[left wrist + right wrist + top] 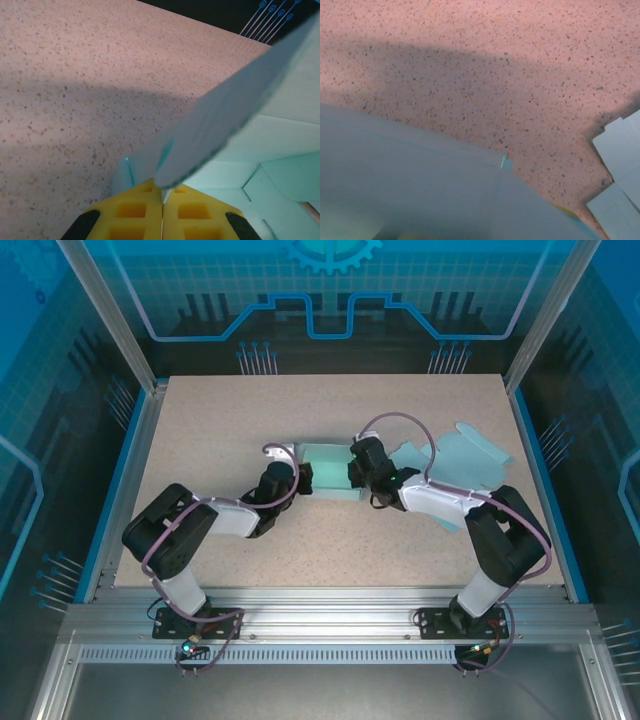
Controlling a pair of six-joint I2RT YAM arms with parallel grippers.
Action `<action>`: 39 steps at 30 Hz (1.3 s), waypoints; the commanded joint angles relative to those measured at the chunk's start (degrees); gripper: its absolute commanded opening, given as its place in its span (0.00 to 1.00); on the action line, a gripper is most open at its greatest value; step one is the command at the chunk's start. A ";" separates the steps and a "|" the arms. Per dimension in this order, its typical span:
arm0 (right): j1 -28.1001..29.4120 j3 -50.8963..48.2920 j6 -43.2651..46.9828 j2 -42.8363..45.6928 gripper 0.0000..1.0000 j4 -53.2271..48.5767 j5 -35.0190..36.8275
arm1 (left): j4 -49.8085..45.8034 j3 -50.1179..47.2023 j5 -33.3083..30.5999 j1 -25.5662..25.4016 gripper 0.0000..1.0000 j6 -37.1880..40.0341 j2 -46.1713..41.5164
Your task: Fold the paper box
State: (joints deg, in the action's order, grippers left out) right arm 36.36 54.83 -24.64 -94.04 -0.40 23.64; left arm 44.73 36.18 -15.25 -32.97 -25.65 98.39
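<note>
Yellow pads [132, 210] of the left gripper [162, 200] are pressing together on a thin flap of the paper box [220, 115], which is rising up and away just ahead of them. The right gripper [358, 475] is meeting the box's opposite side. A panel is covering its fingers, so I cannot tell their grip. Separate unfolded card is lying flat on the table [220, 430] beside that arm.

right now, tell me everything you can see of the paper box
The paper box is pale teal card, partly folded, lying at the middle of the table. One curved-edged flap is pinched between the left gripper's shut yellow pads. The right gripper sits at its right edge; whether it grips is hidden.
</note>
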 commanded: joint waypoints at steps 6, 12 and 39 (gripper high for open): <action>2.72 -5.28 -0.85 2.45 0.16 5.06 0.46 | 3.03 -6.20 5.33 -1.62 0.08 -3.63 -0.61; 3.73 -9.13 -0.12 3.33 0.16 6.93 2.09 | 3.90 -8.57 5.40 -1.59 0.12 -4.49 -1.97; 8.32 -12.20 -0.05 9.35 0.47 0.93 9.94 | -25.75 -18.33 2.33 -1.77 0.78 -4.65 -40.57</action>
State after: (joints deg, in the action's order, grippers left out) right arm 42.78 43.05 -24.38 -87.46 4.10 29.91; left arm 28.36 18.20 -10.96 -34.35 -30.15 63.02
